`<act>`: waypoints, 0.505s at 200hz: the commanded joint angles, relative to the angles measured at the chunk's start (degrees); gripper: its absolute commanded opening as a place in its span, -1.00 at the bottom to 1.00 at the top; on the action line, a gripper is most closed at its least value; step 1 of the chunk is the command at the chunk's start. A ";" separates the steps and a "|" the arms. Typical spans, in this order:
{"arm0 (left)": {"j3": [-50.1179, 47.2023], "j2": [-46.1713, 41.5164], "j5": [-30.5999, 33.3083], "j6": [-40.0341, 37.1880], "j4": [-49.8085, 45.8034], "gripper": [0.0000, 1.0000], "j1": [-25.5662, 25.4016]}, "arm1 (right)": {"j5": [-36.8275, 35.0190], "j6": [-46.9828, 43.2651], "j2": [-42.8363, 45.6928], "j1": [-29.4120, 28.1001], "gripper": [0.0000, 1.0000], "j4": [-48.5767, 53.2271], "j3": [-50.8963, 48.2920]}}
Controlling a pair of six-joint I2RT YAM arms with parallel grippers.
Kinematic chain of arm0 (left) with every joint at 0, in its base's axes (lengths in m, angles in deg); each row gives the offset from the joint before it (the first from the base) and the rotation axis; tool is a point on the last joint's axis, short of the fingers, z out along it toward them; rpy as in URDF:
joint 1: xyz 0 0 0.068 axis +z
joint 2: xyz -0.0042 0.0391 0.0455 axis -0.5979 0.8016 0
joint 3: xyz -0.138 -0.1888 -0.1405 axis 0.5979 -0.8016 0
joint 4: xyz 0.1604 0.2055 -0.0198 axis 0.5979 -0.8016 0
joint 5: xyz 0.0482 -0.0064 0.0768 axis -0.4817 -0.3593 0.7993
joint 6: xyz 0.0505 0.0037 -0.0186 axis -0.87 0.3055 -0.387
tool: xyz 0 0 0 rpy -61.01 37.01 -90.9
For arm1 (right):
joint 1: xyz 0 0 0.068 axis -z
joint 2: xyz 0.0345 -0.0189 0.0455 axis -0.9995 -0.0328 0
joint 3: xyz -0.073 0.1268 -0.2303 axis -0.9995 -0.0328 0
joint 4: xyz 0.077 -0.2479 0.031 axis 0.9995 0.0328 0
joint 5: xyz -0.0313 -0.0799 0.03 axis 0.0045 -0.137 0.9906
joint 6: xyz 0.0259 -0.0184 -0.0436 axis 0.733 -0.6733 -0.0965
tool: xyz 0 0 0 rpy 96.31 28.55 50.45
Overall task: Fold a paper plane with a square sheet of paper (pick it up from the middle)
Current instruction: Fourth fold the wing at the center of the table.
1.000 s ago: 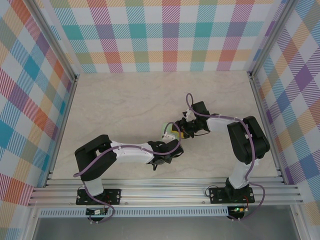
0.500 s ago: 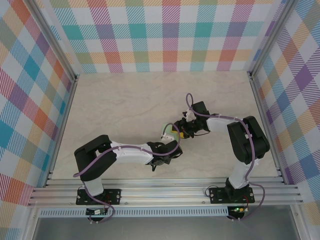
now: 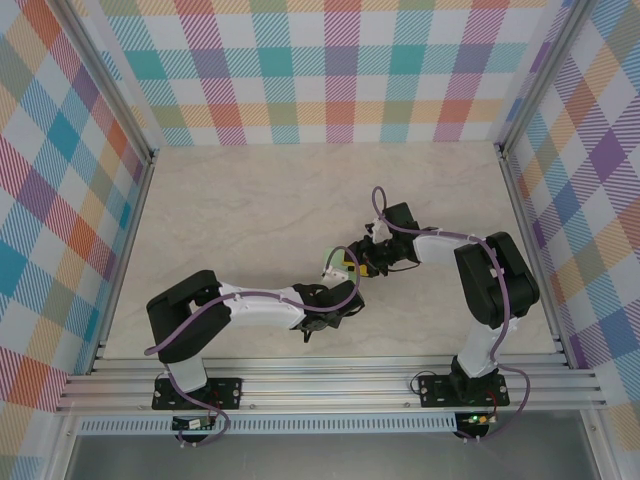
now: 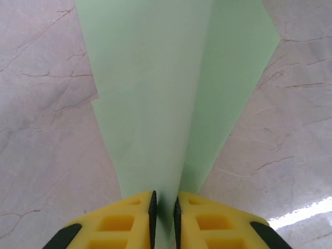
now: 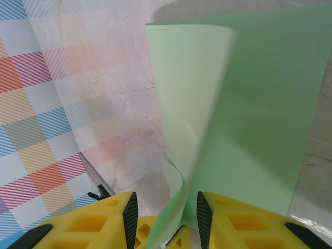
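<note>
Over the middle of the marbled desk (image 3: 240,210) the two arms meet, and the pale-green sheet of paper (image 3: 329,266) shows as a small light patch just beside their tips. From above, the left hand (image 3: 343,281) reaches in from the near left and the right hand (image 3: 358,262) from the right, the two close together. In the left wrist view, the left hand (image 4: 163,207) has its yellow fingers (image 4: 119,220) drawn almost together, the black pads pinching a fold of the sheet of paper (image 4: 155,78). From there the paper fans outward in two layers above the desk (image 4: 41,129), a long crease running away from the pinch. In the right wrist view, the right hand (image 5: 163,212) stands at a narrow gap, its fingers (image 5: 88,225) apart. The sheet of paper (image 5: 249,104) passes between the pads in a curl without being clamped. One flap rises pale and upright; the broader part spreads to the right. A plaid wall (image 5: 31,78) stands behind, at the left.
</note>
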 commanded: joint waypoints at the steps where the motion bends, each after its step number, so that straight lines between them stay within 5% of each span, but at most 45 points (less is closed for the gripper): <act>1: -0.74 -2.66 0.54 -1.34 2.68 -0.69 0.22 | -0.52 -0.51 0.53 -0.25 -0.24 1.87 0.80; 101: -4.70 -5.63 -13.50 -7.74 11.83 -0.82 4.00 | -15.30 -0.41 13.61 2.26 0.08 7.49 -5.78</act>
